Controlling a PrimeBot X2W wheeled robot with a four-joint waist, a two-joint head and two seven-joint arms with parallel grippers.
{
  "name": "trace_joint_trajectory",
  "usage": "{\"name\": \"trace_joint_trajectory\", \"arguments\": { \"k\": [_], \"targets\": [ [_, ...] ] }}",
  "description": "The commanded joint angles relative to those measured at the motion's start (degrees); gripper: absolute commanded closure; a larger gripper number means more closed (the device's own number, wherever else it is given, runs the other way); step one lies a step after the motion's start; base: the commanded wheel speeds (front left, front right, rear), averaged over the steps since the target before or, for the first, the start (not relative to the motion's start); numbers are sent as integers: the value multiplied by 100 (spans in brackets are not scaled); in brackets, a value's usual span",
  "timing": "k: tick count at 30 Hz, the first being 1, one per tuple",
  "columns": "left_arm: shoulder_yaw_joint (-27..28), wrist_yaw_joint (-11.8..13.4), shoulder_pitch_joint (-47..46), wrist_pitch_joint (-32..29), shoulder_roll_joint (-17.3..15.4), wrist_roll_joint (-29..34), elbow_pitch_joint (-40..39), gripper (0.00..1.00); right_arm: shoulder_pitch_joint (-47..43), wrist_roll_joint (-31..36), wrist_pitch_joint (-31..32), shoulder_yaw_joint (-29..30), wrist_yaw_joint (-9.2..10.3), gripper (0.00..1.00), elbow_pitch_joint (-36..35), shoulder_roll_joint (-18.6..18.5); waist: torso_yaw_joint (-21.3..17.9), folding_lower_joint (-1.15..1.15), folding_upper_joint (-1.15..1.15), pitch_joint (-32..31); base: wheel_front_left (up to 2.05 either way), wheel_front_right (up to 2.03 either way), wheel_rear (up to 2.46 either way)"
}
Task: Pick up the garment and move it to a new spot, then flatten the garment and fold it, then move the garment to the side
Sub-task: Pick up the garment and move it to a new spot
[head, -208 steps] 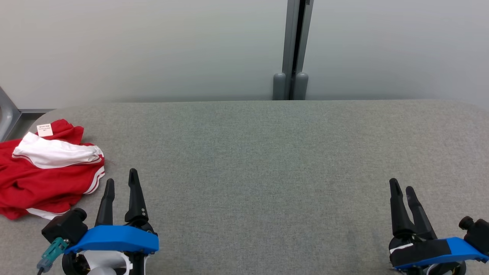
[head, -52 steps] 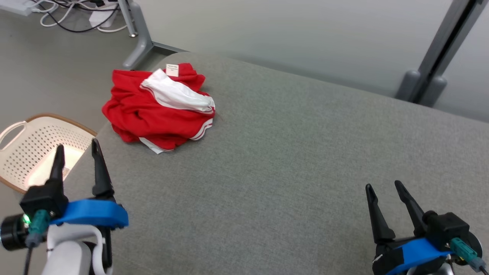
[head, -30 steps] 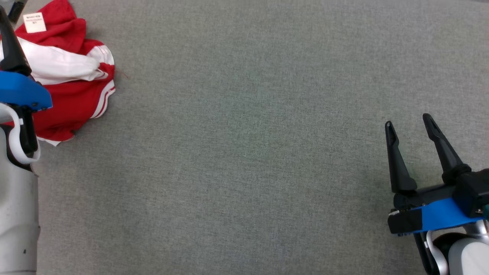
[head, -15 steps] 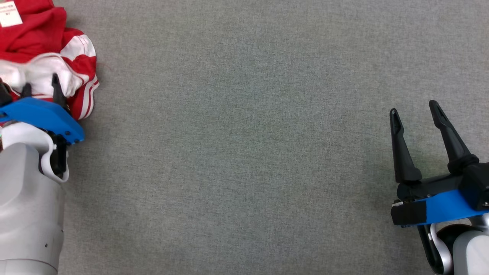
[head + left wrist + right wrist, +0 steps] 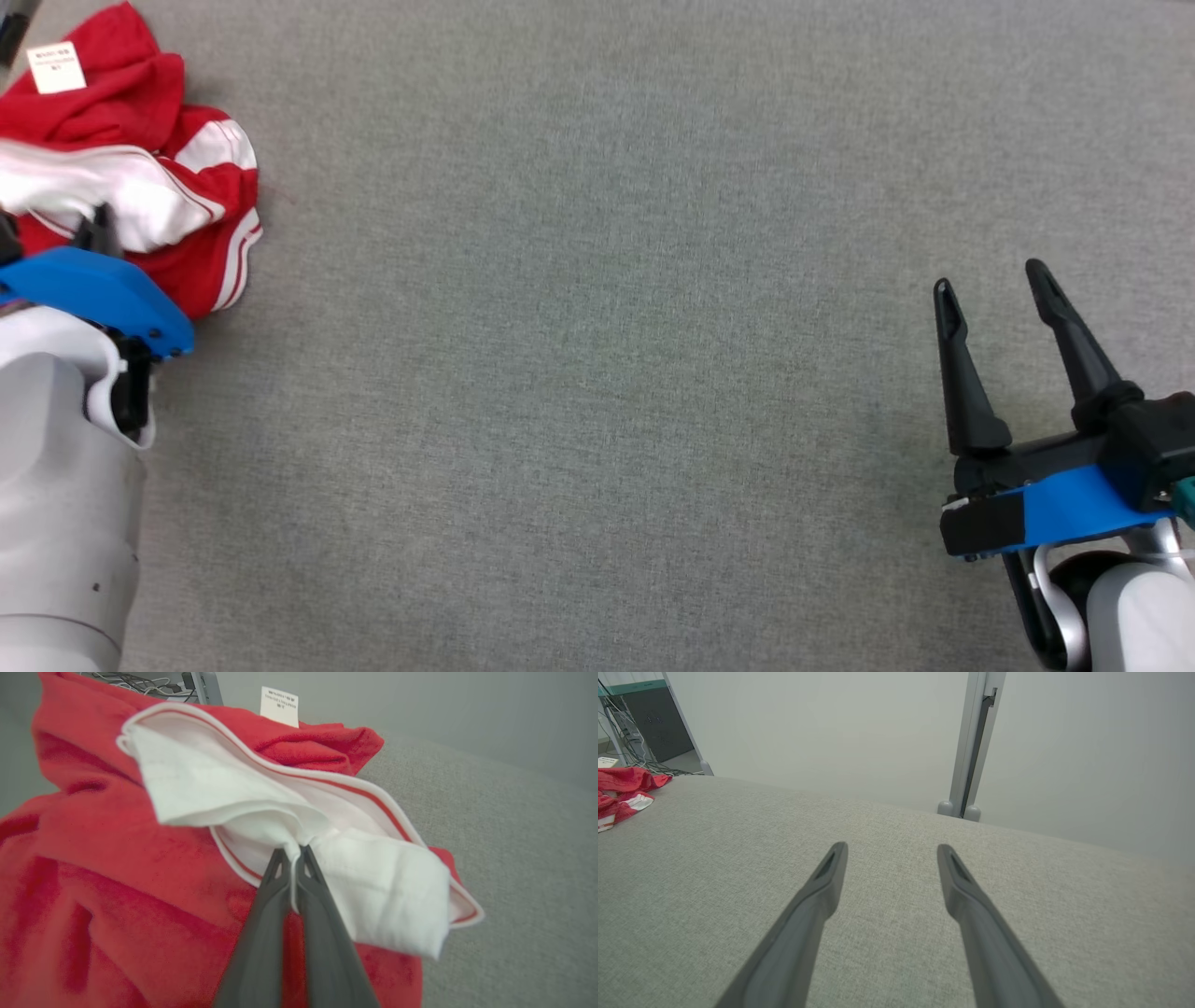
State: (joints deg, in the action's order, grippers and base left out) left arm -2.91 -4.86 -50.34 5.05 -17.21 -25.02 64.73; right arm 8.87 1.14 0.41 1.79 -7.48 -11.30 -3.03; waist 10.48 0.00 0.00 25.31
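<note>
Pinching garment (image 5: 93, 858), its label (image 5: 279, 705) illegible

Bench (image 5: 597, 373): grey woven cloth top, plain, no marks, rounded along the far edge. Pale wall (image 5: 822, 728) rises behind the far edge. Grey post (image 5: 969, 742) stands upright against the wall, just past the far edge and right of its middle, with two rounded feet (image 5: 945, 808) at its base. Beyond the far left corner: slanted grey leg (image 5: 685, 723), dark cabinet (image 5: 649, 730), tangle of black and white cables (image 5: 140, 681). Cable ends too small to tell.
</note>
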Motion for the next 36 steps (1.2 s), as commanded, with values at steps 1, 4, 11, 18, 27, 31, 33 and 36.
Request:
{"name": "trace_joint_trajectory", "arguments": {
  "k": [1,4,11,18,27,31,33,36],
  "targets": [
    [-21,6,-111,116,-69,35,-7,100,-20,-36,-35,-23,-3,0,53,-10,-49,0,0,-101,0,0,0],
    [-86,0,-200,386,-158,104,-50,100,-68,-102,-117,-60,-3,0,188,-1,-78,0,0,-303,0,0,0],
    [-297,-41,-443,776,-289,335,-421,100,-226,-284,-315,-98,-3,0,533,11,-168,0,0,-829,0,0,0],
    [-595,47,-736,863,-384,633,-1299,100,-364,-581,-546,-110,-3,0,855,12,-384,0,0,-1287,0,0,0],
    [-975,95,-1103,332,-359,871,-3198,100,-435,-886,-839,-166,-3,0,1216,12,-983,0,0,-1603,0,0,0],
    [-1161,131,-1328,-89,-252,928,-4126,100,-394,-1000,-977,-218,-3,0,1374,11,-1373,0,0,-1629,0,0,0],
    [-1231,125,-1479,-277,-169,931,-4534,100,-366,-1062,-1048,-240,-3,0,1446,12,-1573,0,0,-1608,0,0,0],
    [-1413,110,-1693,-557,-45,960,-5021,100,-283,-1178,-1157,-271,-3,0,1557,11,-1908,0,0,-1538,0,0,0]
  ]
}}
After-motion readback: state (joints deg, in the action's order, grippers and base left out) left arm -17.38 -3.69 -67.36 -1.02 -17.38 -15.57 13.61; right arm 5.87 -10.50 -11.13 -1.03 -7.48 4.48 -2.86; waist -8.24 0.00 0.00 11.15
